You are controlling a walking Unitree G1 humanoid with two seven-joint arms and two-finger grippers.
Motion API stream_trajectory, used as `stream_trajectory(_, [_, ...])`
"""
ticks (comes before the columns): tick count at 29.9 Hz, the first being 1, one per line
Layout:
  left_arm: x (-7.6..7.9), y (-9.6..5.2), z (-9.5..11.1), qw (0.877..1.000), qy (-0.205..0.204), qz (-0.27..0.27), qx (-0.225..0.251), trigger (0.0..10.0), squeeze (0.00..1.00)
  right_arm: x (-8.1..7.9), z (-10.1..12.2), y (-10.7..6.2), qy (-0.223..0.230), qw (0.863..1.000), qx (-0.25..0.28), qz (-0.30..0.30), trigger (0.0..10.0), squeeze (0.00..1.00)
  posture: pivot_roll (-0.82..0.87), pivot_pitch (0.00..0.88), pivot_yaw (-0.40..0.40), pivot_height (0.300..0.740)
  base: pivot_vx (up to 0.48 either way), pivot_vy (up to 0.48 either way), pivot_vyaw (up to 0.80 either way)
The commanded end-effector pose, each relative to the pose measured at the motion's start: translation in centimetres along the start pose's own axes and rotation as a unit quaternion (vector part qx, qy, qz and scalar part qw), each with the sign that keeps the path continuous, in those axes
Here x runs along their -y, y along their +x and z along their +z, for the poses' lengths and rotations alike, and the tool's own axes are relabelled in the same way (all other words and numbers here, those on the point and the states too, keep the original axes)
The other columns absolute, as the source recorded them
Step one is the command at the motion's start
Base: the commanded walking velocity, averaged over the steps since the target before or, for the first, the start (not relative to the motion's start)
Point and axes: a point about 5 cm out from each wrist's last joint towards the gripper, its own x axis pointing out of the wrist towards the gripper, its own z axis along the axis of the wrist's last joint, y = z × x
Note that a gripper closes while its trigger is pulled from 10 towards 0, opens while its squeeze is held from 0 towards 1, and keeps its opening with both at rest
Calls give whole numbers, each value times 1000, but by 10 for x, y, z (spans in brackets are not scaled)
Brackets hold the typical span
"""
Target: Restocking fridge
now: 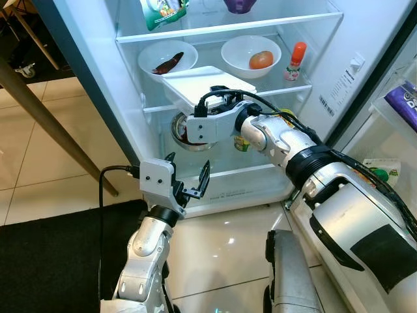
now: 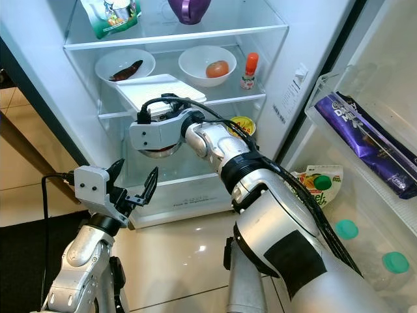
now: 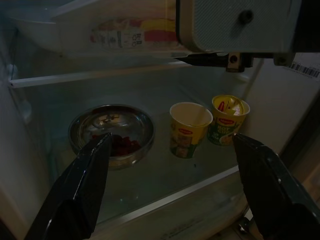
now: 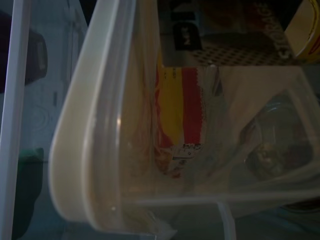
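Two silver arms reach toward the open white fridge (image 1: 98, 59). At about 7 o'clock in the left eye view, the left hand (image 1: 189, 179) hovers in front of the fridge's lower shelf, its two black fingers (image 3: 82, 180) spread wide apart with nothing between them. Through its wrist camera, looking between those fingers, a round steel bowl with dark red pieces (image 3: 112, 132) sits on the lower glass shelf (image 3: 165, 180), and just beside it, toward 3 o'clock, stand an open yellow noodle cup (image 3: 190, 127) and a second yellow cup with a foil lid (image 3: 229, 119), the two cups close together.

Near the centre, the right hand (image 1: 195, 117) is extended into the fridge at the clear rectangular plastic container with a white lid (image 1: 205, 85), which rests at the front edge of the middle shelf. Its wrist view shows the container very close, with a yellow and red packet seen through the wall; whether its fingers are closed on the container cannot be told.

Behind the container, at 11 o'clock, a white bowl holding a dark red chilli (image 1: 168, 60) sits on the same shelf; at 1 o'clock a white bowl with an orange tomato (image 1: 251, 55); farther right a small red-capped sauce bottle (image 1: 295, 62). At 3 o'clock in the right eye view, a purple snack packet (image 2: 365, 140) lies in the door rack.
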Motion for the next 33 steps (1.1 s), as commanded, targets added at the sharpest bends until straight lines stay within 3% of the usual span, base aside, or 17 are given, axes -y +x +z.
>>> stream_trajectory(1, [1, -2, 1, 1000, -6, 2, 0, 10000, 0, 0, -2, 0, 10, 1000, -17, -5, 10000, 0, 1, 288, -2, 471, 0, 0, 0])
stream_trajectory(7, [-5, 4, 16, 1000, 1, 14, 24, 10000, 0, 0, -14, -2, 26, 998, -59, -27, 10000, 0, 27, 307, -2, 471, 0, 0, 0])
stream_trajectory(18, [-16, 10, 38, 998, 15, 24, 51, 10000, 0, 7, -16, -1, 44, 994, -79, -57, 10000, 0, 46, 351, -1, 471, 0, 0, 0])
stream_trajectory(29, [-15, 10, 45, 998, 16, 25, 56, 10000, 0, 14, -10, 1, 37, 994, -64, -84, 10000, 0, 56, 364, -3, 471, 0, 0, 0])
stream_trajectory(33, [-16, 14, 43, 998, 15, 25, 55, 10000, 0, 18, -11, -1, 70, 993, -28, -87, 10000, 0, 36, 345, 1, 471, 0, 0, 0])
